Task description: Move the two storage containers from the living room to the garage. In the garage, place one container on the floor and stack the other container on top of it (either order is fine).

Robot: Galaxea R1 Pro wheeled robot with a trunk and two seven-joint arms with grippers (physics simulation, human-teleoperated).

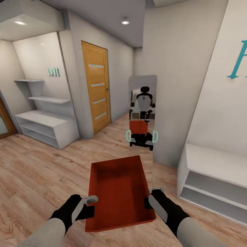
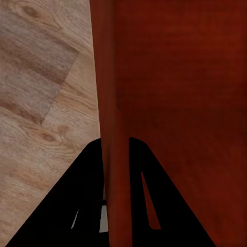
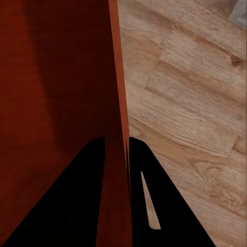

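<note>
Left gripper, at 7 o'clock in the head view: fingers pinched on the left wall of the bin, one finger inside and one outside, as the left wrist view confirms. Right gripper, at 5 o'clock: likewise pinched on the bin's right wall, the wall running between its two fingers in the right wrist view.

The bin, orange-red and empty, hangs level between the two grippers at 6 o'clock, raised above the wood floor. In each wrist view the planks lie well below the wall.

Beyond the bin, at 12 o'clock, a narrow mirror on the wall returns the robot with the bin held before it. A wooden door stands at 11 o'clock, white shelves at 9 o'clock, and a low white bench at 3 o'clock.

Progress, as a judgement: one bin is lifted and in carriage, over plank flooring and so not yet in the garage. Setting it on concrete, and fetching and stacking the second bin, appear to remain.
</note>
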